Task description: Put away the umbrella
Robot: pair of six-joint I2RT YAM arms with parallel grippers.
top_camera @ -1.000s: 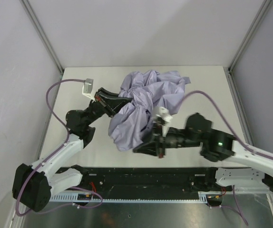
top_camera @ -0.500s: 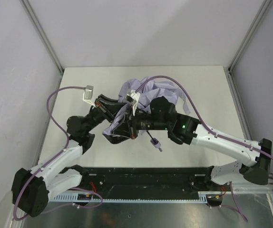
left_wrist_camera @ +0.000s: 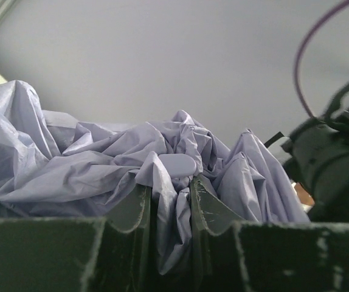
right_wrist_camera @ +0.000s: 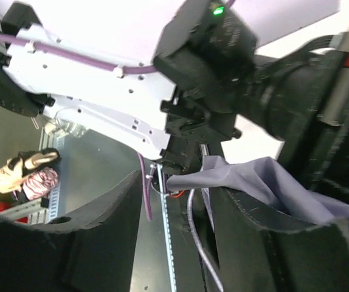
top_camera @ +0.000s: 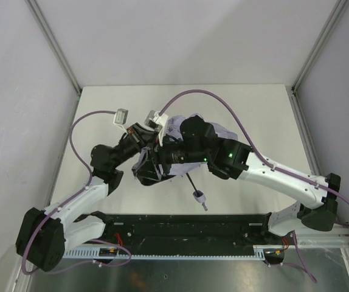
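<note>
The umbrella's lavender-grey canopy [top_camera: 173, 126] lies bunched at the table's middle, mostly hidden under both arms. Its thin black shaft and pale handle [top_camera: 199, 196] stick out toward the near edge. My left gripper [top_camera: 149, 145] is shut on a fold of the canopy [left_wrist_camera: 101, 164]; the fold runs down between its fingers [left_wrist_camera: 202, 204], as the left wrist view shows. My right gripper [top_camera: 145, 175] reaches across from the right over the bundle. In the right wrist view its jaws [right_wrist_camera: 177, 188] stand apart, a canopy flap [right_wrist_camera: 253, 179] draped over the right finger and poking into the gap.
The right arm [top_camera: 266, 173] crosses low over the front right of the white table [top_camera: 266, 115]. Its purple cable arcs above the middle. Grey walls enclose the back and sides. A black rail [top_camera: 186, 228] runs along the near edge.
My right arm swung from the front right to the left over the umbrella and its jaws opened. The canopy got bunched smaller, and the shaft and handle now point to the near edge.
</note>
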